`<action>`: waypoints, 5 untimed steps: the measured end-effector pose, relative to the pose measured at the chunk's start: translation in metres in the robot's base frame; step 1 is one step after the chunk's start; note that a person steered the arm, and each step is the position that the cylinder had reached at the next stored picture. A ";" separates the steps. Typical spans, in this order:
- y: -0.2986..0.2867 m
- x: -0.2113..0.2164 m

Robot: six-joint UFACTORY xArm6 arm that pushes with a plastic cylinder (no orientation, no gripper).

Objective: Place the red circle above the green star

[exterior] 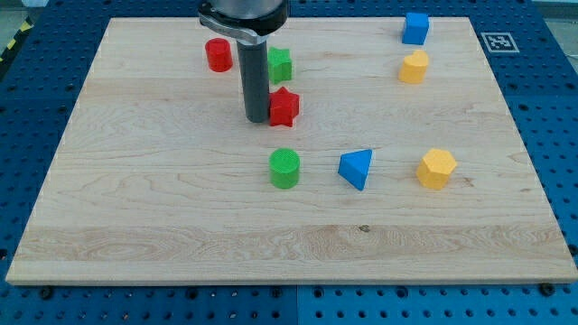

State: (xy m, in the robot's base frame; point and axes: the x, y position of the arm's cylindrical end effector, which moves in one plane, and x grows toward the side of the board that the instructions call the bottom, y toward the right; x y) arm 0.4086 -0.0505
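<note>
Since no gripper is fitted, nothing can be said to be apart, together or clamped; only a dark rod is seen, and my tip [256, 120] is set down on the board [135, 208]. Just to the view's right of my tip, touching or nearly so, the red star [284, 106] is found. Toward the view's top and a little right of my tip, partly hidden behind the rod, the green star [281, 64] is seen. Up and to the view's left of my tip, the red circle [219, 55] is found, near the rod and level with the green star.

To do the step well, the red star should be left alone. My tip should be brought round to the left of the red circle, and it should be pushed up and to the right, past the green star without bumping it.

The red circle looks like a short round block with a ridged top.
</note>
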 end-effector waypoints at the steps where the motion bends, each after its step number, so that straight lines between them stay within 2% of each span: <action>1: -0.055 0.003; 2: -0.103 -0.012; 3: -0.117 -0.048; 4: -0.109 -0.083; 5: -0.072 -0.099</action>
State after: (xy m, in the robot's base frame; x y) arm 0.3095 -0.1226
